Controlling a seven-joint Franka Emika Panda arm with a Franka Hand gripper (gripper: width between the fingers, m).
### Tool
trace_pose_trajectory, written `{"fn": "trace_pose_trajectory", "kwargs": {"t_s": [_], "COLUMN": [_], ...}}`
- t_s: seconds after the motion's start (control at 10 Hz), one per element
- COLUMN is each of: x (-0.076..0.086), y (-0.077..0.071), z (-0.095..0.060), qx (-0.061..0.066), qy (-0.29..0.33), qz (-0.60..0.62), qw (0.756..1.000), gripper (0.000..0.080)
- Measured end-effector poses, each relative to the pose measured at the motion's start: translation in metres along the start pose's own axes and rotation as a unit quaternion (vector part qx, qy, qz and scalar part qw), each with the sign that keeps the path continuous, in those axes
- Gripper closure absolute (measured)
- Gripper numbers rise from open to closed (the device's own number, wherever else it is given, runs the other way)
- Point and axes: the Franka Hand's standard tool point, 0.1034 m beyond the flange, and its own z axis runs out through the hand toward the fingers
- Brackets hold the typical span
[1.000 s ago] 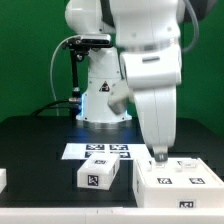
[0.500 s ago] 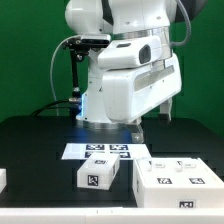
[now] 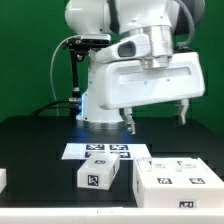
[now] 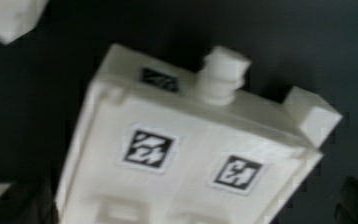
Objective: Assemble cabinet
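Note:
The cabinet (image 3: 180,178), a large white box with black-and-white tags on top, lies on the black table at the exterior view's lower right. My gripper (image 3: 155,119) hangs well above it and a little to its left. Its two fingers (image 3: 128,121) are spread wide apart with nothing between them. In the wrist view the cabinet (image 4: 194,140) fills the picture from above, with tags on its panels and two stubs at one edge. My fingertips do not show clearly there.
A small white tagged block (image 3: 100,175) lies left of the cabinet. The marker board (image 3: 105,151) lies flat behind it, in front of the robot base (image 3: 100,105). Another white part (image 3: 3,178) shows at the left edge.
The gripper has kept its height, moved a short way sideways and turned broadside to the exterior camera. The cabinet and the block have not moved.

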Motion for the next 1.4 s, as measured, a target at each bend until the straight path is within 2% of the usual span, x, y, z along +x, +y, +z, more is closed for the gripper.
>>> {"fn": "trace_pose_trajectory", "kwargs": {"t_s": [0.1, 0.2, 0.4, 0.6, 0.7, 0.8, 0.9, 1.0, 1.1, 1.2, 1.3, 1.4], "x": [-0.012, -0.008, -0.010, -0.022, -0.029, -0.033, -0.035, -0.042, -0.043, -0.042, -0.044, -0.044], "y": [0.007, 0.003, 0.001, -0.020, -0.034, -0.038, -0.029, -0.016, -0.019, -0.022, -0.019, -0.016], "z": [0.006, 0.005, 0.006, 0.013, 0.024, 0.035, 0.042, 0.050, 0.051, 0.050, 0.054, 0.064], "qx": [-0.001, 0.004, 0.002, -0.010, -0.012, -0.015, -0.023, -0.023, -0.015, -0.014, -0.015, -0.014], "qy": [0.005, -0.001, 0.005, 0.044, 0.061, 0.069, 0.086, 0.085, 0.073, 0.075, 0.071, 0.067], "qz": [0.048, 0.070, 0.106, 0.155, 0.156, 0.154, 0.146, 0.138, 0.147, 0.145, 0.144, 0.146], "qw": [0.999, 0.998, 0.994, 0.987, 0.986, 0.986, 0.985, 0.987, 0.986, 0.987, 0.987, 0.987], "gripper": [0.0004, 0.0004, 0.0004, 0.0004, 0.0004, 0.0004, 0.0004, 0.0004, 0.0004, 0.0004, 0.0004, 0.0004]}}
